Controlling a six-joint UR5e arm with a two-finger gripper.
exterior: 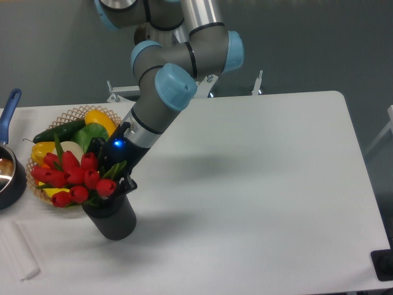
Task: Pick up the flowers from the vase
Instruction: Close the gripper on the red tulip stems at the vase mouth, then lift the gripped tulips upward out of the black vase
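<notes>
The flowers (73,177), a bunch of red tulip buds with green leaves, lean out to the left over the mouth of the vase (115,222), a short dark grey cylinder at the front left of the table. Their stems are still in the vase. My gripper (114,189) comes down slantwise from the upper right and sits right at the vase's mouth. Its dark fingers are closed in on the stems just under the buds. The fingertips are partly hidden by leaves and the vase rim.
A wicker basket (73,112) with yellow peppers and a cucumber stands just behind the flowers. A dark pot with a blue handle (9,107) is at the left edge. A white wrapped object (18,255) lies at the front left. The white table (264,196) stretches to the right.
</notes>
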